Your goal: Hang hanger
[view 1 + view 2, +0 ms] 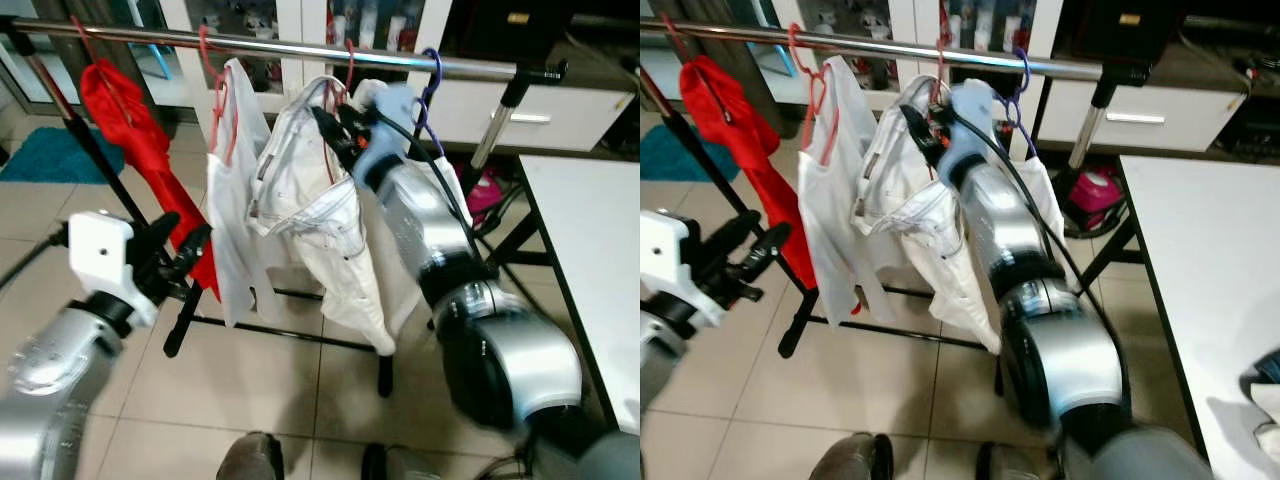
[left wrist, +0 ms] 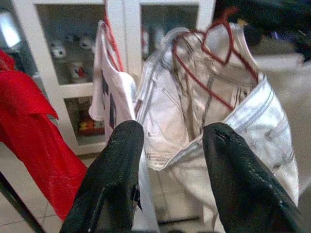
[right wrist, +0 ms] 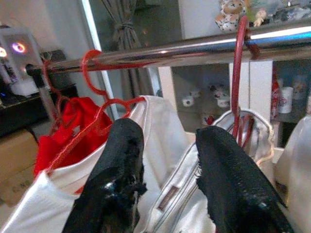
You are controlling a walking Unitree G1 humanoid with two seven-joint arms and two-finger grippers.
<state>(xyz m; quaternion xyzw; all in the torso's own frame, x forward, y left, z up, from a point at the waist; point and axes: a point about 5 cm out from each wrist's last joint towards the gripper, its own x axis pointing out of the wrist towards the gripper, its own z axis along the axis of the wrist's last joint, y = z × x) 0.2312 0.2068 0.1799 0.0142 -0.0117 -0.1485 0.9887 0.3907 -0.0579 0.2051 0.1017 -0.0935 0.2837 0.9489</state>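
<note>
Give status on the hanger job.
Right gripper open, up beside the white jeans. Their red hanger hooked over the rail. Left gripper open, low, clear.

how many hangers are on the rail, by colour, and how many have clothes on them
Red hangers: 3, one with the red garment, one with the white top, one with the white jeans on the rail
Purple hangers: 1, clothing unclear behind the right arm
Total: 4 hangers, at least 3 with clothes
</note>
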